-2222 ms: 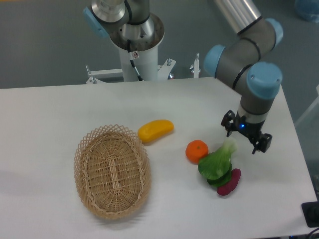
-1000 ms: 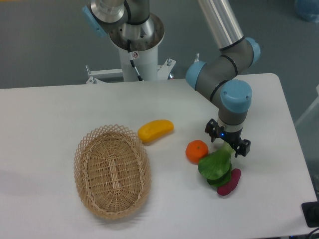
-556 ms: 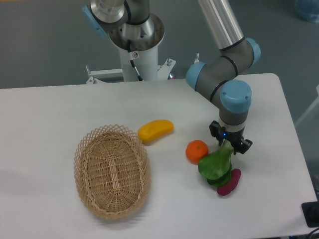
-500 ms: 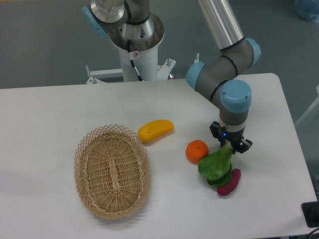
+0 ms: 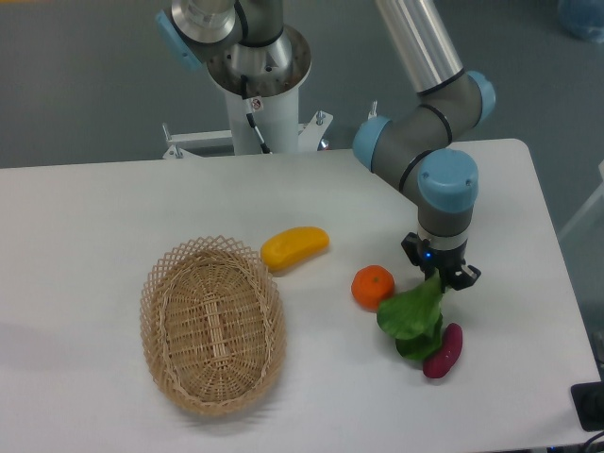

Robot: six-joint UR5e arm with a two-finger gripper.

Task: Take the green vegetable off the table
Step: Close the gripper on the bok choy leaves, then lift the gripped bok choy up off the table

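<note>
Purple piece (image 5: 443, 351) nearest, at near-right, touching leaves. Green vegetable (image 5: 411, 316) on table (image 5: 94, 217), just right of orange (image 5: 373, 286); long axis runs near-left to far-right, pale stalk end up at my gripper (image 5: 440, 276). My fingers pinch stalk end. Judgement: lift straight up; floppy leaves will trail below.

You are looking at an evenly, brightly lit scene; soft overhead light is leaving only faint shadows hugging the wicker basket (image 5: 213, 327) toward six o'clock. The white table (image 5: 85, 217) is glowing without harsh glare. Focus is holding throughout, softening slightly toward the edges.
</note>
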